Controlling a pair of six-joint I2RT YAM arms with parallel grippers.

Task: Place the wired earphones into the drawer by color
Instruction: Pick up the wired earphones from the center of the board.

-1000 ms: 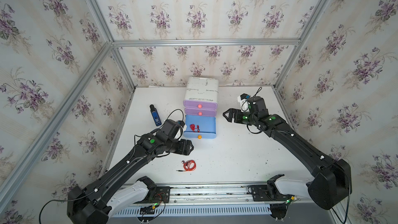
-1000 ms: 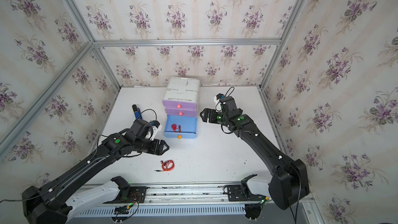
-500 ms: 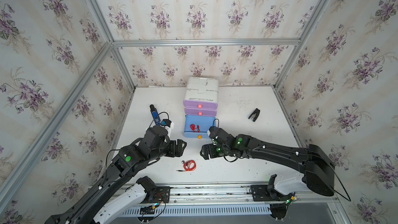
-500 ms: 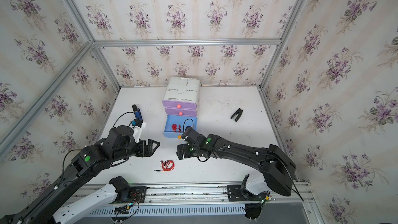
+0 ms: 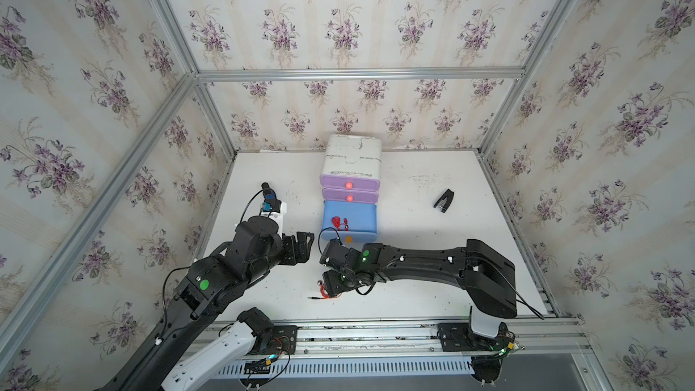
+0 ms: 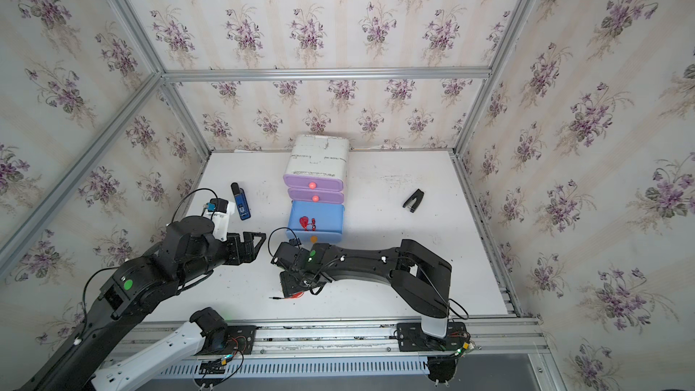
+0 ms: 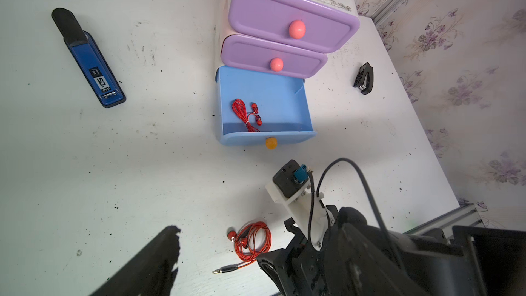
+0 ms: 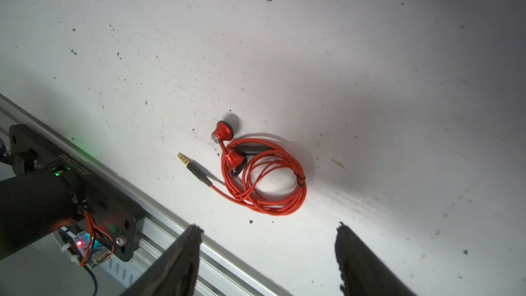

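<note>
In a top view, one red earphone set (image 5: pixel 339 223) lies in your open blue drawer (image 5: pixel 361 220). A second red set (image 5: pixel 326 294) waits on the table (image 5: pixel 413 189) by the right gripper (image 5: pixel 333 283). The left gripper (image 5: pixel 302 245) hangs open, empty. Left wrist view: many other colours. Right wrist view: jaws wide apart, empty, second red set (image 8: pixel 264 175) just ahead.

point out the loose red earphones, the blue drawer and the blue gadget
loose red earphones (image 8: pixel 234 161): right wrist view, on a bud
blue drawer (image 7: pixel 271 93): left wrist view, on its bare floor
blue gadget (image 7: pixel 86 59): left wrist view, on its blue body
</note>
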